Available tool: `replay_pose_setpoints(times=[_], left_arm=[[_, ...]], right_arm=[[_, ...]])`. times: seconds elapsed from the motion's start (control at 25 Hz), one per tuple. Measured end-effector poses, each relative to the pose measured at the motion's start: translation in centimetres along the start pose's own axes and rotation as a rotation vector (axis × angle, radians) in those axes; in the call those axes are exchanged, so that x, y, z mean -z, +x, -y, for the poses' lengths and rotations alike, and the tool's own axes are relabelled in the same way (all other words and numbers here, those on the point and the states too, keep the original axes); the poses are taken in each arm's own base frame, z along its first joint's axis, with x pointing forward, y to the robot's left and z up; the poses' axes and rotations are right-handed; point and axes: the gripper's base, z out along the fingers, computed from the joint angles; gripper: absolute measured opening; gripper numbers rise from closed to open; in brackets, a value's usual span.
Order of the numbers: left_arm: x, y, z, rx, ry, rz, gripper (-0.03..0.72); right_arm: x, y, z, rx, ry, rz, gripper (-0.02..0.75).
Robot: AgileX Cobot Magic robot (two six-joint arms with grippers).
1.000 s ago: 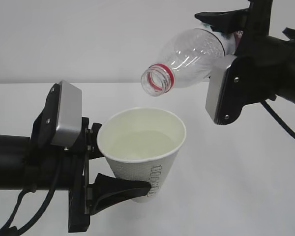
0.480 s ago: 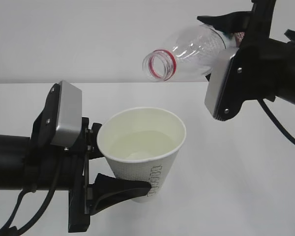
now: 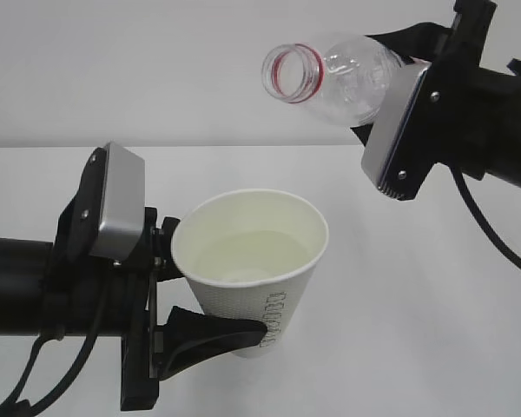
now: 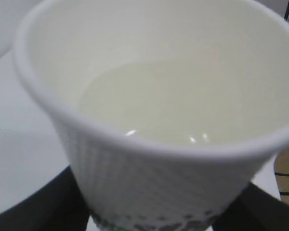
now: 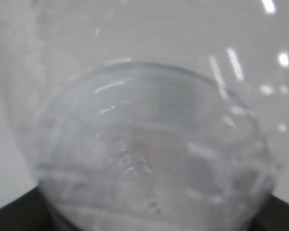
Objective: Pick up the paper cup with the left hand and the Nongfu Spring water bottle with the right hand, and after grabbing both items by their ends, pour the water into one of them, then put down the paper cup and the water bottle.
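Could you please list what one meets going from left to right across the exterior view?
Left arm's grey box → left hand → paper cup holding water → bottle → right arm's grey plate.

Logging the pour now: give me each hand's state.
Left hand: closed on the paper cup.
Right hand: closed on the water bottle.

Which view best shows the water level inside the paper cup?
The left wrist view: it looks into the paper cup, showing the water surface up close. The exterior view shows it smaller; the right wrist view shows only the bottle.
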Motion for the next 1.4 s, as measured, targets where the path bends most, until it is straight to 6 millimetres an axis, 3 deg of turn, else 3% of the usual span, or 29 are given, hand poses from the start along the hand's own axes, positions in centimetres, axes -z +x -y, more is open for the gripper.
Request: replay_pose_setpoints(times=[0.56, 1.4], left_arm=[[0.00, 0.00, 0.00, 0.000, 0.000, 0.000, 0.491], [0.00, 0.00, 0.00, 0.000, 0.000, 0.000, 0.491]], right_arm=[[0.00, 0.02, -0.03, -0.362, -0.002, -0.003, 0.494], [0.00, 0.27, 0.13, -0.682, 0.024, -0.023, 0.494]])
